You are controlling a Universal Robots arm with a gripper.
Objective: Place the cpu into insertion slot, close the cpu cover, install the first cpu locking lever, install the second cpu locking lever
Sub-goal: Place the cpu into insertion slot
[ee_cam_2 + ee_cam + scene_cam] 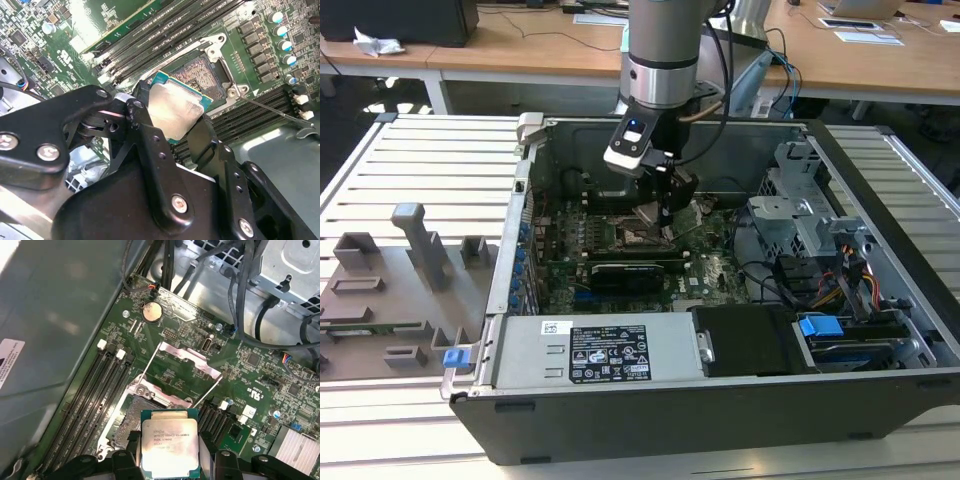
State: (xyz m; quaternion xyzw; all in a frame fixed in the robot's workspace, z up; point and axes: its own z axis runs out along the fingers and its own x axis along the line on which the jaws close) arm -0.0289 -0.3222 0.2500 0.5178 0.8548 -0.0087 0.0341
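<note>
Robotics lab in an office-style room, no doubt about it: a robot arm (663,50) reaches down into an open computer case (720,400) lying on a slatted metal table (430,160), its green motherboard (712,268) bare to the lights. On the exterior view's left sits a grey fixture board (380,300) of moulded holders. Behind, wooden tables (520,45) carry papers (865,37). In the first wrist view, the hand (171,455) pinches the cpu (169,437) above the motherboard.

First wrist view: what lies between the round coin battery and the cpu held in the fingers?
The open cpu cover: its silvery windowed frame lies between the coin battery and the held cpu, seen in the first wrist view.
</note>
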